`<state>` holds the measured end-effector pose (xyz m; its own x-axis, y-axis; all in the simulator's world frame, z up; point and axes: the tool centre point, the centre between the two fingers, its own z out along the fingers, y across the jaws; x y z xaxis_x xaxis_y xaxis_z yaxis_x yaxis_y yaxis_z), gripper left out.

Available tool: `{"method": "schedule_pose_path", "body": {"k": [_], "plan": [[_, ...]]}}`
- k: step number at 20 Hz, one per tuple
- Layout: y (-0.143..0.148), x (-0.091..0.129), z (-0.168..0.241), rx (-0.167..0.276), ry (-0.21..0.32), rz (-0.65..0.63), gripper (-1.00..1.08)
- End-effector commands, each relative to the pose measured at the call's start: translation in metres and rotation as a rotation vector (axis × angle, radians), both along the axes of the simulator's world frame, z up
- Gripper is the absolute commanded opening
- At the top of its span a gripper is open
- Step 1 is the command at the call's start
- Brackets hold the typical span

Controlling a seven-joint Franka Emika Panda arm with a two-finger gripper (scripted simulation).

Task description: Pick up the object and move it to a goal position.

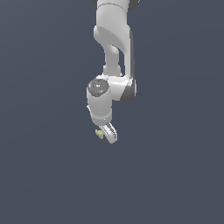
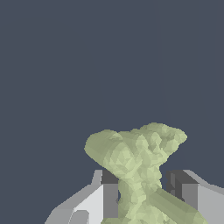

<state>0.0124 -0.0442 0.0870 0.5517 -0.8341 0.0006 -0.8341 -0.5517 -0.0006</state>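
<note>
One white Panda arm point(image 1: 111, 65) hangs over a plain dark background, no goal marker visible. One gripper point(image 1: 106, 134) at its tip, fingers point(image 2: 103, 197) clenched on the one object point(image 2: 138, 166), a pale yellow-green jagged lump. It sits between the pads, narrow waist pinched, wide lobed end sticking out past the fingertips, long axis roughly along the fingers.

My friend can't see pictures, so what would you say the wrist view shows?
A lumpy, pale yellow-green, bow-tie-shaped object sits pinched at its narrow waist between the two fingers of the white and grey pincer. Behind it is only plain dark blue-grey background.
</note>
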Motion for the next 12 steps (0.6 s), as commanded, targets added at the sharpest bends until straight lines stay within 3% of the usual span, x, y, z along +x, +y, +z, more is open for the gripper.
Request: {"method": "schedule_pose_path", "body": {"k": [1,12], "plan": [[-0.002,0.004,0.021,-0.001,0.000,-0.001,-1.00],[-0.009,0.030,0.136,-0.002,0.000,-0.001,-1.00]]}}
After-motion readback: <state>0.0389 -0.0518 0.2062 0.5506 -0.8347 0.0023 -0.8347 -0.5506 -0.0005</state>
